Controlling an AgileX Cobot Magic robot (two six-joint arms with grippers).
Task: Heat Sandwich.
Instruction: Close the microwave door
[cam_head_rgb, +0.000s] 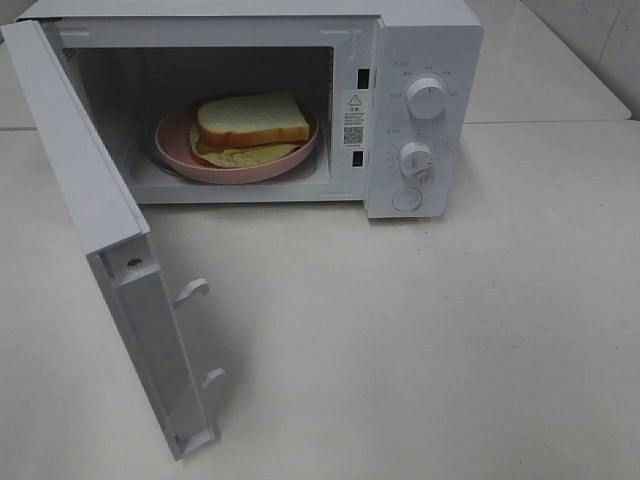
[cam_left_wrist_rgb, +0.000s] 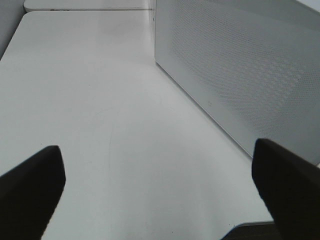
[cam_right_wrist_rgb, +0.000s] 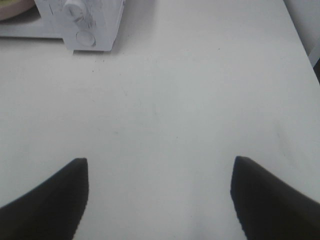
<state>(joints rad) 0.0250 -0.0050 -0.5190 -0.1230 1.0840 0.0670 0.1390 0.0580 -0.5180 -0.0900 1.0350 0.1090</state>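
Observation:
The sandwich (cam_head_rgb: 250, 122), white bread with tan crust and pale yellow filling, lies on a pink plate (cam_head_rgb: 175, 150) inside the white microwave (cam_head_rgb: 420, 60). The microwave door (cam_head_rgb: 95, 200) hangs wide open to the left. Neither gripper shows in the exterior high view. My left gripper (cam_left_wrist_rgb: 157, 187) is open above bare table, beside the door's perforated outer face (cam_left_wrist_rgb: 240, 75). My right gripper (cam_right_wrist_rgb: 159, 192) is open over the table, well away from the microwave's control panel (cam_right_wrist_rgb: 87, 20). Both hold nothing.
Two dials (cam_head_rgb: 427, 98) and a round button (cam_head_rgb: 407, 199) sit on the microwave's right panel. Two latch hooks (cam_head_rgb: 192, 290) stick out from the door's inner edge. A white table (cam_head_rgb: 450, 330) spreads in front; a seam (cam_head_rgb: 550, 122) runs along its back.

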